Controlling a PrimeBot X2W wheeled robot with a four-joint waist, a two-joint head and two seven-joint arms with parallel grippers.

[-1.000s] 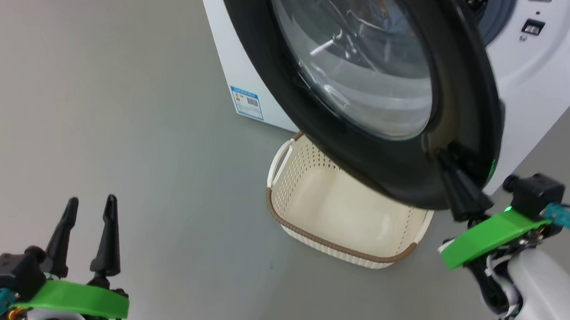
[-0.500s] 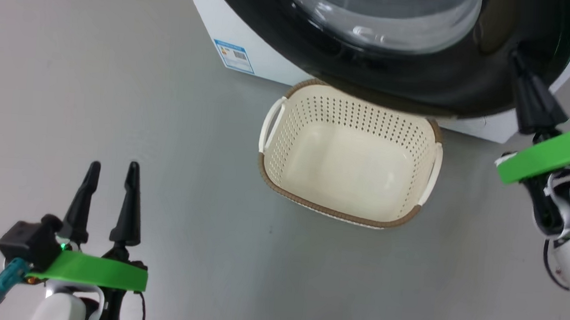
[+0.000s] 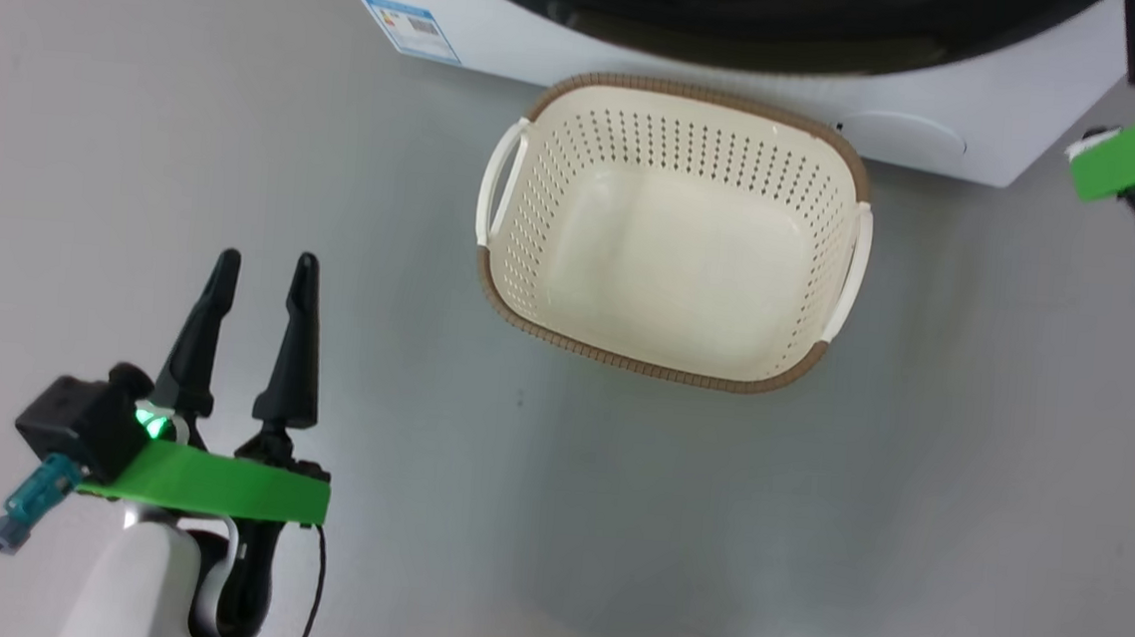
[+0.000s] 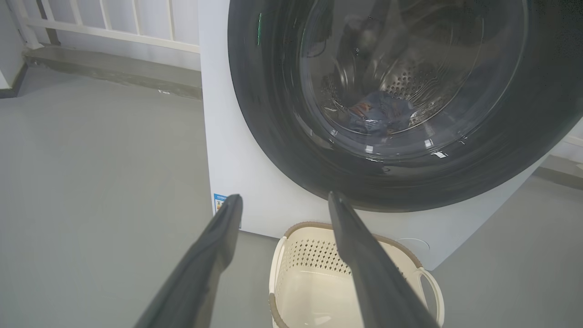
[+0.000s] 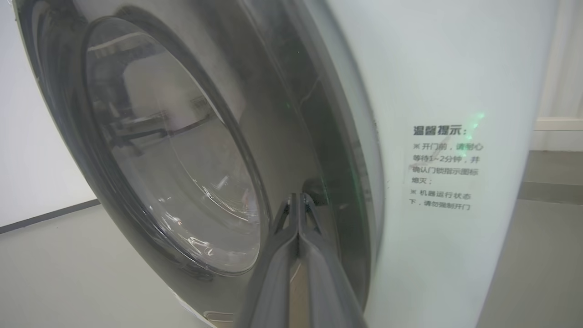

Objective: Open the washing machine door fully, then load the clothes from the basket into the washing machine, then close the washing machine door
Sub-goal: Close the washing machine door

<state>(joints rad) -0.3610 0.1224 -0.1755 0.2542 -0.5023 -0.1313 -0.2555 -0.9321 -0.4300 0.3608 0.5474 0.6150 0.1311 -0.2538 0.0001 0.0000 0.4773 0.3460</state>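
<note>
The basket [image 3: 668, 236] stands empty on the floor in front of the washing machine [image 3: 507, 39]. The washing machine door [image 4: 273, 114] lies against the machine's front; I cannot tell if it is latched. Through its glass, the clothes [image 4: 378, 116] lie as a blue heap with orange spots in the steel drum. My right gripper [image 5: 297, 200] is shut, its tips touching the door's black rim [image 5: 319, 150] near the white front panel [image 5: 432, 68]. My left gripper [image 3: 266, 267] hangs open and holds nothing, over bare floor left of the basket.
A blue label sticker [image 3: 411, 26] marks the machine's lower left corner. A printed notice [image 5: 444, 168] sits on the front panel right of the door. A white railing [image 4: 104, 23] and a low ledge run behind the machine. Grey floor [image 3: 613, 522] spreads around the basket.
The door has swung from partly open to lying against the machine, with my shut right gripper following its rim. The head camera has tipped down, so the basket sits higher in view.
</note>
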